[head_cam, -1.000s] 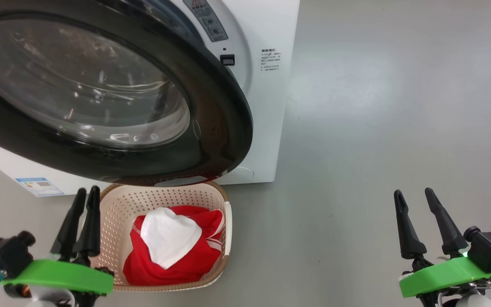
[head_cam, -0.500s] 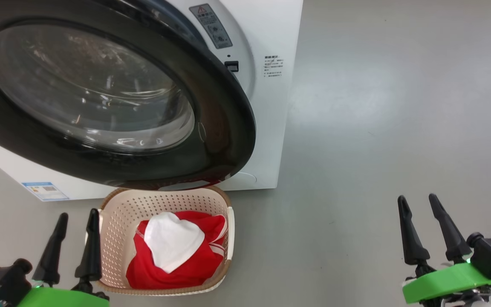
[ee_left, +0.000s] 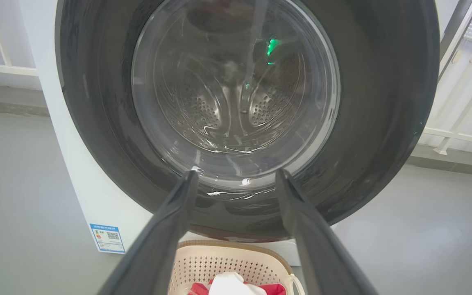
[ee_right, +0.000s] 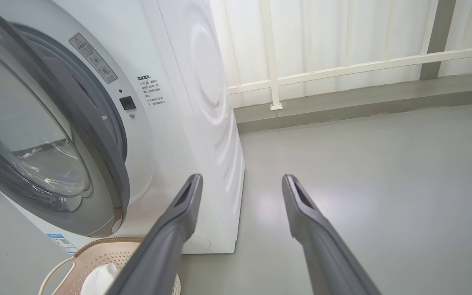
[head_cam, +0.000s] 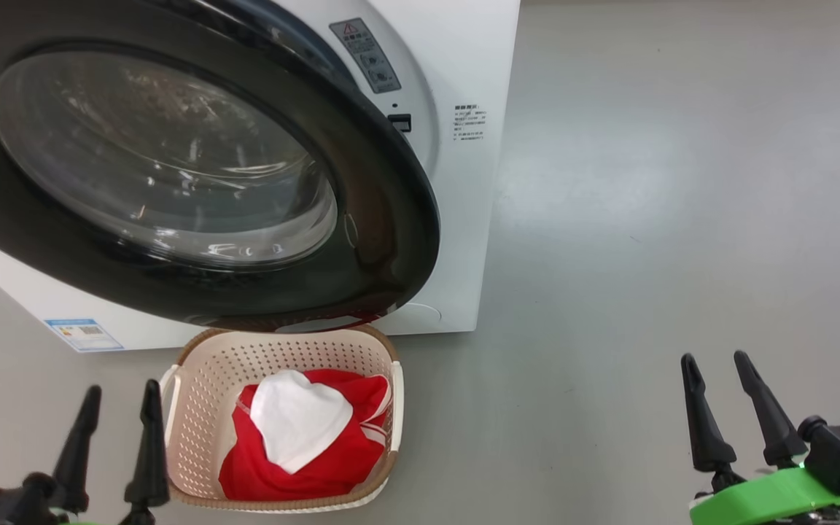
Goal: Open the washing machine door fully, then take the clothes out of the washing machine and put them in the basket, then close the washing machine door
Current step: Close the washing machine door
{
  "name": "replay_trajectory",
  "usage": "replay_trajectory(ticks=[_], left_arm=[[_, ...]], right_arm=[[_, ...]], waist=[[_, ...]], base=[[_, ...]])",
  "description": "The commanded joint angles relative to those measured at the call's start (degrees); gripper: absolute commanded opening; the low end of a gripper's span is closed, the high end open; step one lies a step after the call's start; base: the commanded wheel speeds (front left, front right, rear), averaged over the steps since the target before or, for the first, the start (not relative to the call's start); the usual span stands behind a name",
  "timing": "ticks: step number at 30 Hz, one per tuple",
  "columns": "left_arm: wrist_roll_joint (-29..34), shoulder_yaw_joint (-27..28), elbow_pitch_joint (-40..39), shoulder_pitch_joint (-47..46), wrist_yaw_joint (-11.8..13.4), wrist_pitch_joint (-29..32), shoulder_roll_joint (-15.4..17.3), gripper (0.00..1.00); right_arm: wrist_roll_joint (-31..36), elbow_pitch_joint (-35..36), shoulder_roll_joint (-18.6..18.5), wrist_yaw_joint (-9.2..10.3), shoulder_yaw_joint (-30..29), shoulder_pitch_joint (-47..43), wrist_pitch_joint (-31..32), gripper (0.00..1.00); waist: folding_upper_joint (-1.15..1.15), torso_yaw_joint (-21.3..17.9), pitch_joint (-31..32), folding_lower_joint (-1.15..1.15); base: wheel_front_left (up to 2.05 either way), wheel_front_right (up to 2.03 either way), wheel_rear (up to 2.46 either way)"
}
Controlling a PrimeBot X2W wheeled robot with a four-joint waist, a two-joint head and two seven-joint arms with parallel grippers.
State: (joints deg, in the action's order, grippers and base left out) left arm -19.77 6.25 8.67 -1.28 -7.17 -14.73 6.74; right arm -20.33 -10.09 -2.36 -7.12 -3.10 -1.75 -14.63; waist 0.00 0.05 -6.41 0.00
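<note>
1. The clothes (head_cam: 296,467) lie in the basket (head_cam: 197,415), which stands on the floor (head_cam: 646,219) just before the washing machine (head_cam: 456,58). The drum (ee_left: 236,114), seen through the door, looks empty. I judge the unloading done and only the closing left.
2. The washing machine door (head_cam: 383,219) stands ajar; the right wrist view shows a gap between its black rim and the machine's front.
3. The left tool (head_cam: 121,388) is spread wide and holds nothing, just beside the basket's left side. The right tool (head_cam: 715,357) is equally wide and empty, well apart over bare floor.
4. The next move probably calls for a push on the rim's free edge until the door shuts.
5. A second ago the left tool's fingers were about half open beside the basket's corner. Now they are wide open and drawn back. The camera has shifted slightly, and the clothes lie as they did.
</note>
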Motion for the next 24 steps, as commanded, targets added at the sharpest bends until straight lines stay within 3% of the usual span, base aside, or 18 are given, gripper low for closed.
replay_trajectory(ticks=[1,24], left_arm=[[0.78,2.26,-1.5,0.1,-0.32,-0.27,0.43,1.0],[2.29,2.09,-1.26,0.25,-0.32,-0.27,-1.39,1.0]], right_arm=[[0.53,1.45,-0.52,-0.36,1.02,-0.33,-0.37,1.0],[0.66,1.28,-0.52,-0.36,1.62,-0.03,-0.37,1.0]], waist=[[0.0,0.08,0.09,0.0],[0.0,1.17,0.22,0.0]], base=[[0.0,0.0,0.0],[0.0,0.0,0.0]])
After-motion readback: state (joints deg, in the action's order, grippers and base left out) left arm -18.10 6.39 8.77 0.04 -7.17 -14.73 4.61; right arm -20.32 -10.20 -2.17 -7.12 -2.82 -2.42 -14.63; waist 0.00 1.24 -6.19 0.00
